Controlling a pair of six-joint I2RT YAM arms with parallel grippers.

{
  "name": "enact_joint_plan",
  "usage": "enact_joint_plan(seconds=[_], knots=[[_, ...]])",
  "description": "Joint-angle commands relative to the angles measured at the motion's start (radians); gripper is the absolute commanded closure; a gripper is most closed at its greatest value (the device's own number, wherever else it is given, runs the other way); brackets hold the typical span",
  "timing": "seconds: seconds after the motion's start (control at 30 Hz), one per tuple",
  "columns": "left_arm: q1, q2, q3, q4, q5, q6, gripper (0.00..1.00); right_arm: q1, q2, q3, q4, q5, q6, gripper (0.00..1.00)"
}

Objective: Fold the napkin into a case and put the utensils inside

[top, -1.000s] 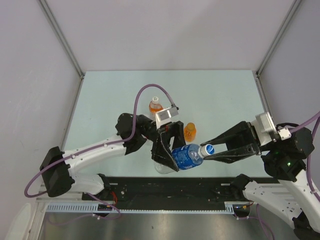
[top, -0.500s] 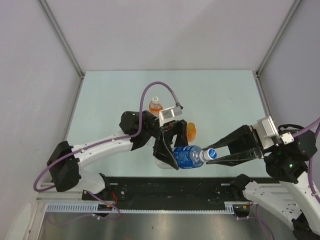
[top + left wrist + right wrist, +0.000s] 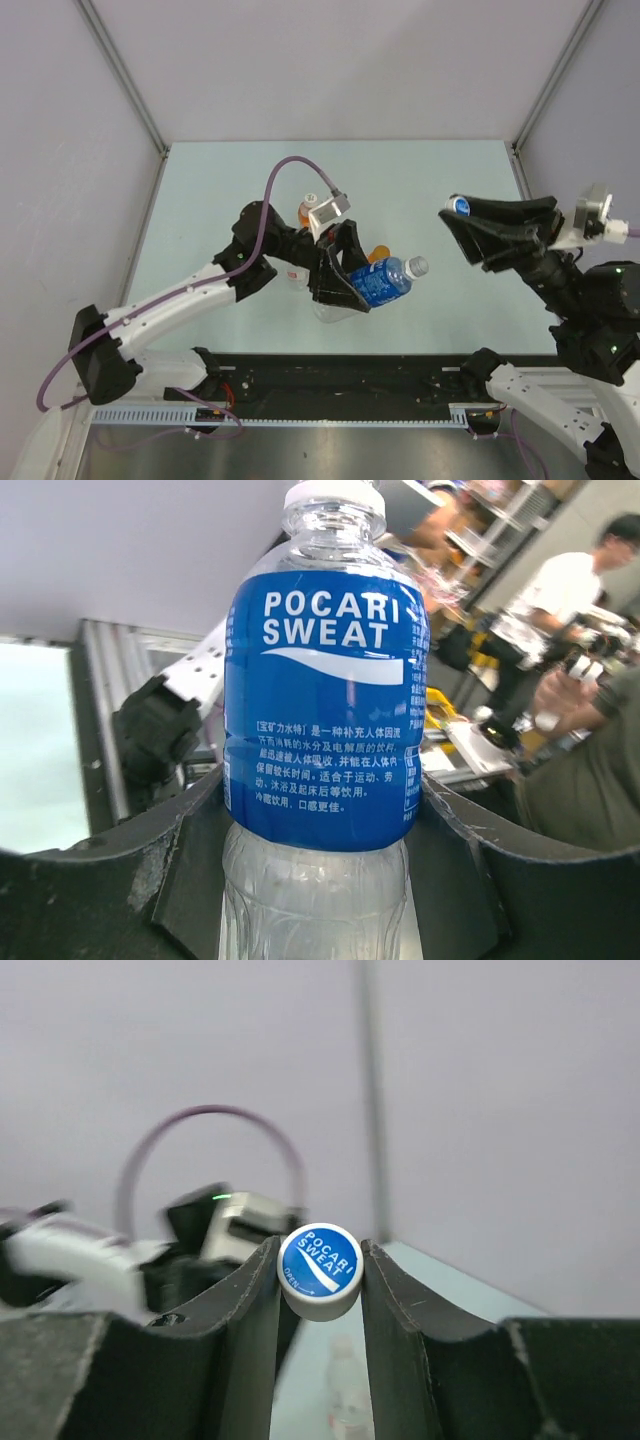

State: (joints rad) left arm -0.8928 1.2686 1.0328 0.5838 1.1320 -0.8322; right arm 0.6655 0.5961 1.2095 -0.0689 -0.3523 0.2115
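1. Right wrist view: the right gripper (image 3: 320,1250) pinches a blue cap (image 3: 320,1272) between nearly closed fingers.
2. The left gripper (image 3: 322,783) clamps the bottle (image 3: 325,680) by its clear lower body. The uncapped neck tilts toward the right arm, well apart from the cap.
3. An orange bottle (image 3: 312,208) stands just behind the left gripper.
4. Bare table (image 3: 450,170) stretches between the grippers and out to the far and right edges.

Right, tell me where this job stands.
Done: the blue cap is off the Pocari Sweat bottle. In hand: the left gripper holds the bottle, the right gripper pinches the cap. Left: the whole napkin job; no napkin or utensils are in view.
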Motion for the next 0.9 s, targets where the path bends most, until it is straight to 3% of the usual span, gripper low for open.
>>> enact_joint_plan(seconds=[0.0, 0.13, 0.33, 0.47, 0.87], knots=[[0.003, -0.152, 0.039, -0.375, -0.219, 0.324, 1.0, -0.003, 0.117, 0.015, -0.234, 0.702, -0.064, 1.0], [0.003, -0.254, 0.021, -0.534, -0.398, 0.396, 1.0, -0.08, 0.237, -0.053, -0.267, 0.933, -0.051, 1.0], [0.003, -0.411, -0.023, -0.613, -0.63, 0.435, 1.0, -0.328, 0.355, -0.175, -0.232, 0.874, 0.141, 1.0], [0.003, -0.466, -0.054, -0.619, -0.702, 0.441, 1.0, -0.467, 0.494, -0.182, -0.253, 0.834, 0.256, 1.0], [0.0, -0.589, -0.152, -0.595, -0.741, 0.406, 1.0, -0.495, 0.902, -0.274, -0.072, 0.914, 0.33, 1.0]])
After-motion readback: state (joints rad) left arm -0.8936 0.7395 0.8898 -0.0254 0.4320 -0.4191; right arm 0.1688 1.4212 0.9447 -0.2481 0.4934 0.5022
